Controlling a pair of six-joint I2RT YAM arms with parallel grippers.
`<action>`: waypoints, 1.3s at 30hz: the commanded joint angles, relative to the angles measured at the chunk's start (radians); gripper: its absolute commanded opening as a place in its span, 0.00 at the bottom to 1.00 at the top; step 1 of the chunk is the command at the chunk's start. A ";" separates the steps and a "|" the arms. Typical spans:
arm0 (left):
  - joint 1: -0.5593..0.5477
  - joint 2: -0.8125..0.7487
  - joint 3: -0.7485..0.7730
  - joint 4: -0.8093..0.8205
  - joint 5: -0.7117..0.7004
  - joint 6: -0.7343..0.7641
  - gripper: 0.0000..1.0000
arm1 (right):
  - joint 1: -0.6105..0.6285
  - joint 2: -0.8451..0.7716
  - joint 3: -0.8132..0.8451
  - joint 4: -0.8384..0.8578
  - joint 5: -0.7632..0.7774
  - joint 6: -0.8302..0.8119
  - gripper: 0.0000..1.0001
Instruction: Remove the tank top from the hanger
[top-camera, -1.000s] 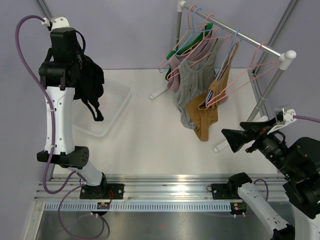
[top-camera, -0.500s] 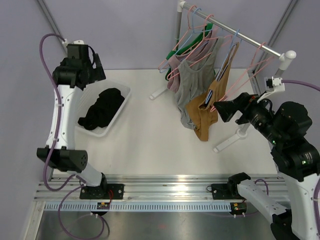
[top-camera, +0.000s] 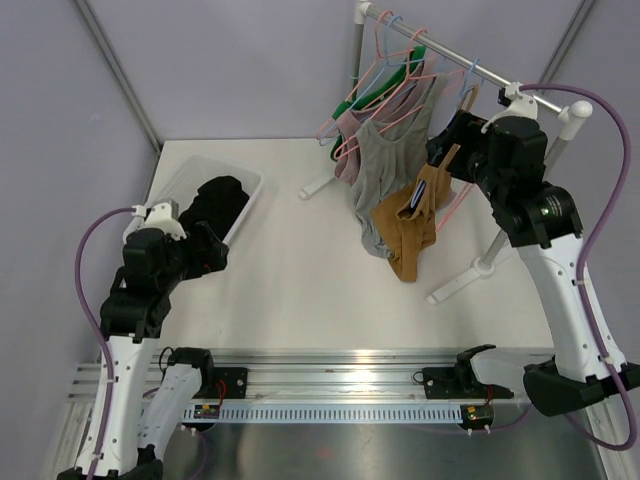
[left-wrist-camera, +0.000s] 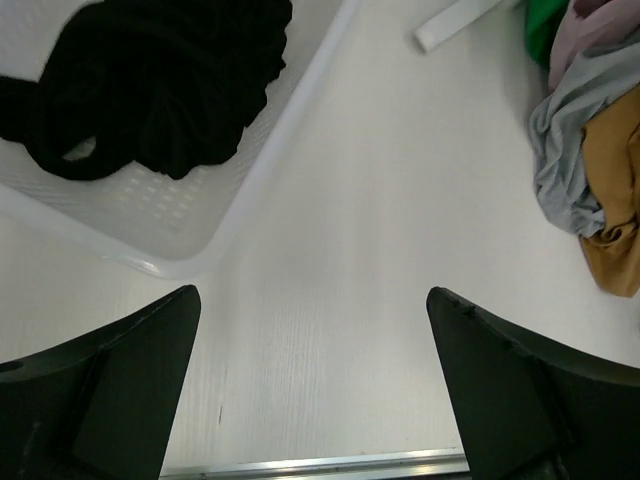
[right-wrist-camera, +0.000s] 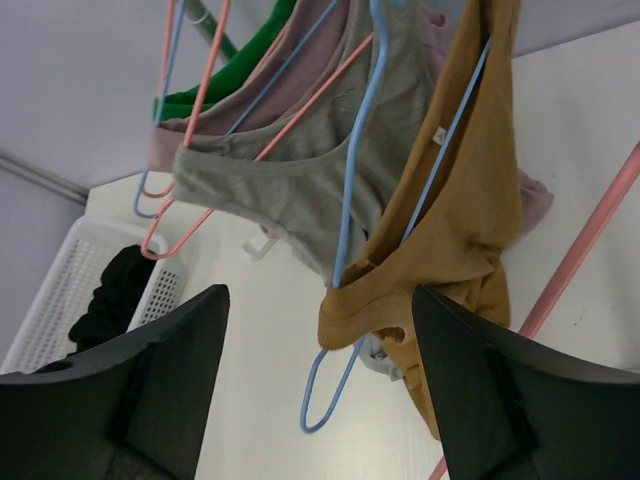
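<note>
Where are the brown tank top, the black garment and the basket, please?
brown tank top (right-wrist-camera: 455, 230), right wrist view, middle of its body.
black garment (left-wrist-camera: 160, 80), left wrist view, centre of the heap.
basket (left-wrist-camera: 150, 215), left wrist view, bare perforated floor.

Bare tabletop (top-camera: 290, 275) between basket (top-camera: 243, 212) and rack leg (top-camera: 468, 277); hanging tops (top-camera: 385, 165) crowd the rail (top-camera: 545, 98).

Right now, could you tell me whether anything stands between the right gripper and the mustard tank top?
Nothing visible does. The mustard tank top hangs on its blue hanger straight ahead of the open right gripper; the grey tank top hangs beside it, not in front of it.
</note>
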 joint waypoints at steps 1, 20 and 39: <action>-0.002 -0.030 -0.111 0.145 0.039 0.001 0.99 | -0.002 0.070 0.084 0.048 0.150 -0.014 0.79; -0.165 -0.036 -0.110 0.123 0.027 -0.027 0.99 | -0.002 0.242 0.118 0.094 0.246 -0.018 0.13; -0.166 -0.051 -0.110 0.125 0.020 -0.030 0.99 | 0.000 0.169 0.305 0.030 0.129 0.042 0.00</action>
